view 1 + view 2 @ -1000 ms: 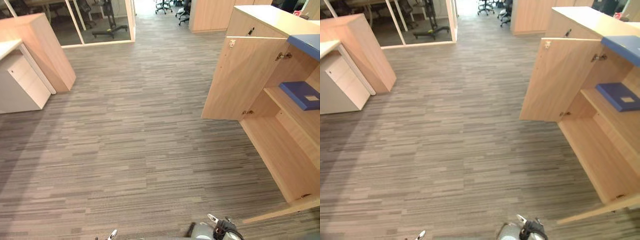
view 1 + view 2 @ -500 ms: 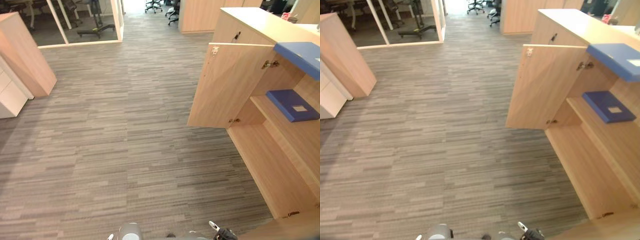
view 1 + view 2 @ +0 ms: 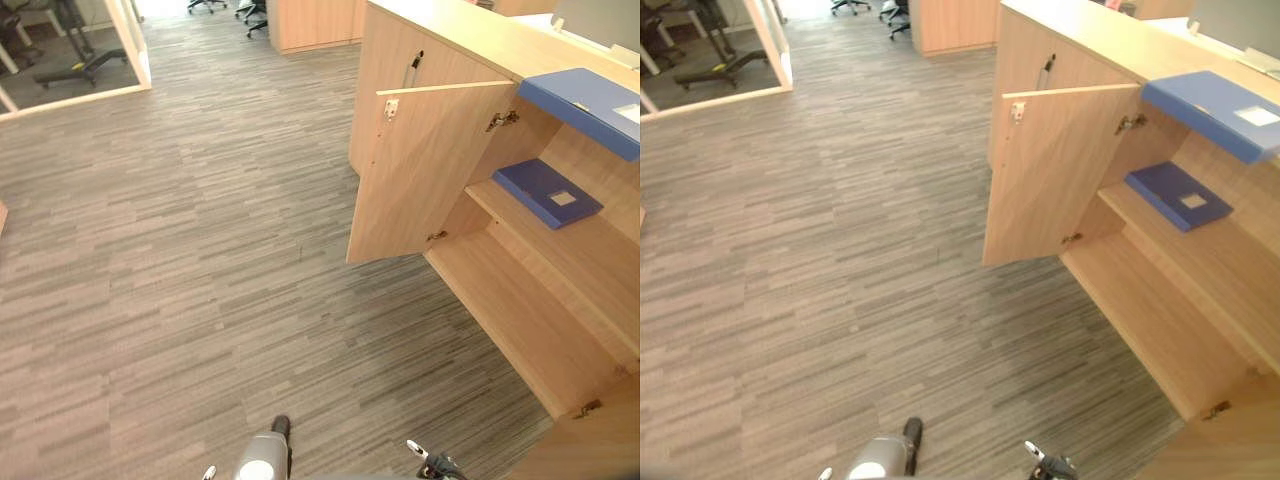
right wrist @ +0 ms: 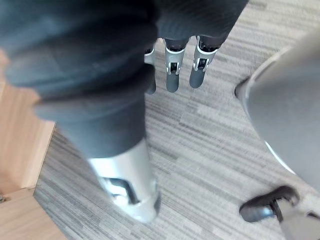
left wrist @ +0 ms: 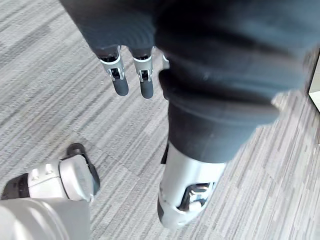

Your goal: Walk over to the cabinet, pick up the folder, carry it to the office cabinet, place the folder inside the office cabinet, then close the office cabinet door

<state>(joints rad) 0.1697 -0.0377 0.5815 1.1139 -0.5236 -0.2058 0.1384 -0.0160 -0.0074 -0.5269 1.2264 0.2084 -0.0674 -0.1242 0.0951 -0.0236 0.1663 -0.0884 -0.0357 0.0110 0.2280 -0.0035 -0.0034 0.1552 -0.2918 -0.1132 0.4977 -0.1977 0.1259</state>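
A light wooden office cabinet [image 3: 440, 40] stands at the right with its door [image 3: 425, 170] swung open toward me. One blue folder [image 3: 546, 192] lies flat on the upper inner shelf. A second blue folder [image 3: 585, 105] lies on the cabinet's top and sticks out over its front edge. The lower shelf [image 3: 520, 320] is bare. My left hand [image 5: 119, 80] hangs over the carpet with straight fingers and holds nothing. My right hand [image 4: 172, 75] hangs the same way, empty, next to a wooden panel [image 4: 20, 150].
Grey striped carpet [image 3: 180, 260] spreads to the left and ahead. A glass partition [image 3: 130, 45] stands at the far left, with office chairs [image 3: 250, 15] and another wooden cabinet [image 3: 310, 20] at the far end. A second open door [image 3: 590, 450] juts in at the lower right.
The whole picture has shifted: the camera has turned right and come nearer, so the open cabinet shows larger. The white drawer unit and wooden cabinet at the left have left the picture.
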